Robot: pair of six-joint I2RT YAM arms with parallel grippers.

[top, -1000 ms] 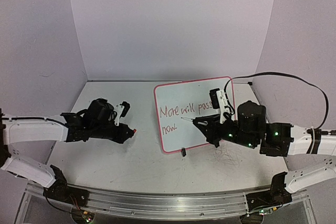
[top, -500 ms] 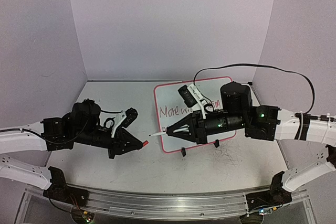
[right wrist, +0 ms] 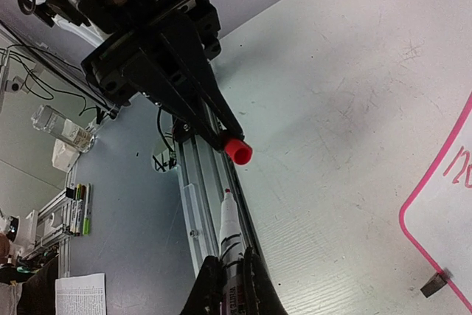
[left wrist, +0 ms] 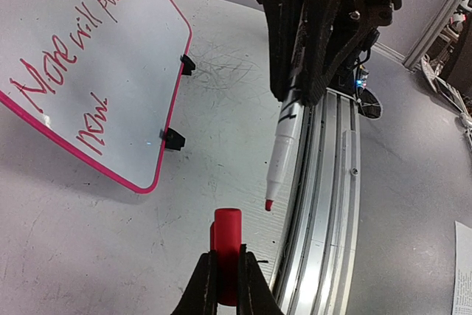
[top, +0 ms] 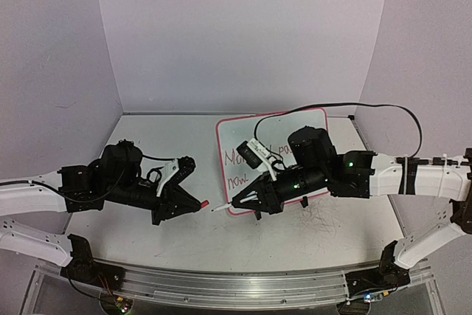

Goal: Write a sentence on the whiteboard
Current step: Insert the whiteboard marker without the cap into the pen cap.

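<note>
Glossy smooth whiteboard (left wrist: 140, 71); matt scuffed table (left wrist: 74, 241); brushed metal rail (left wrist: 324, 197).

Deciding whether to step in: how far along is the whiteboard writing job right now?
Done, it seems: the sentence stands in two red lines on the whiteboard. In hand: the right gripper holds the marker, the left gripper holds the red cap, tip facing cap, not yet joined. Left: probably capping the marker.
</note>
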